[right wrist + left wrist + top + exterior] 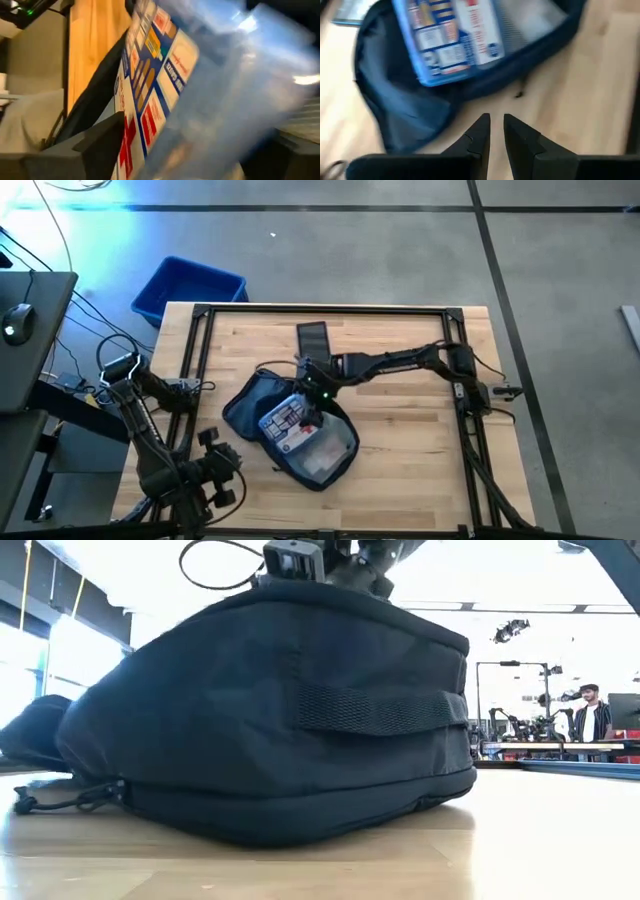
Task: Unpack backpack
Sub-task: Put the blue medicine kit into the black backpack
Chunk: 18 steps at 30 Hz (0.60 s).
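Backpack: we see the dark navy backpack lying open in the middle of the wooden tabletop, its flap folded out to the left; in the low view its side wall with a webbing strap fills most of the picture.
Contents: inside the open backpack we see a clear plastic first-aid kit with a blue, white and red printed label, and a mesh pocket toward the near right end.
Right gripper: we find the right gripper over the far edge of the open backpack, right at the first-aid kit. In the right wrist view the kit fills the picture, tilted and blurred, against one dark finger; the gripper stands wide open, but we cannot tell whether it has hold of the kit.
Left gripper: the left gripper hangs over bare wood just near-left of the backpack, its fingers almost together with a thin gap, holding nothing.
Other items: a dark flat rectangular object lies on the tabletop beyond the backpack; a bright blue plastic bin sits on the floor off the far left corner.
Room: a person stands far off at the right of the low view.
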Each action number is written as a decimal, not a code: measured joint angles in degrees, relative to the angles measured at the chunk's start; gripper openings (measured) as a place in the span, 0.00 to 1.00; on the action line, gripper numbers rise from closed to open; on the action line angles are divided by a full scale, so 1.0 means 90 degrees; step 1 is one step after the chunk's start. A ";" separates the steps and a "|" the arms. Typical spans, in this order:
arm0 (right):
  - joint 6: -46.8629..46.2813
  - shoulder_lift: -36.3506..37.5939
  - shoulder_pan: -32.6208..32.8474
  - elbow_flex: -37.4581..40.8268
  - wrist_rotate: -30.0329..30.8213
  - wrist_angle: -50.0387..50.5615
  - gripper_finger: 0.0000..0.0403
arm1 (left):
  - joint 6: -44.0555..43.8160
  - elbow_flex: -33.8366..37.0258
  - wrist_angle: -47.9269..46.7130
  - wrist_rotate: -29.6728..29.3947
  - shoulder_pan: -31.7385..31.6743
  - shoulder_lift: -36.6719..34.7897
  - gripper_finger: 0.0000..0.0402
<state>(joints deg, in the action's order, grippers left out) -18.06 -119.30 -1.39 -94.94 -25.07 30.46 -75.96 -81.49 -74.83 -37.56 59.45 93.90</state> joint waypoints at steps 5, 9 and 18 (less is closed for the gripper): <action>0.0614 0.0465 0.0069 -0.0511 0.0844 0.1032 0.83 | -0.0141 0.0770 0.1447 -0.0252 0.0231 0.0001 0.08; 0.0998 0.0972 0.0182 -0.0582 0.1528 0.1272 0.81 | -0.0747 0.1768 0.2633 -0.0425 0.0344 0.0011 0.08; 0.1377 0.0928 0.0433 -0.0098 0.0436 0.0362 0.78 | -0.2585 0.3613 0.4043 -0.1051 0.0269 0.0009 0.08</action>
<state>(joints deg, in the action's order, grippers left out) -5.66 -110.96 2.51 -95.82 -21.15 33.72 -99.23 -48.97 -38.44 -47.02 61.87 93.97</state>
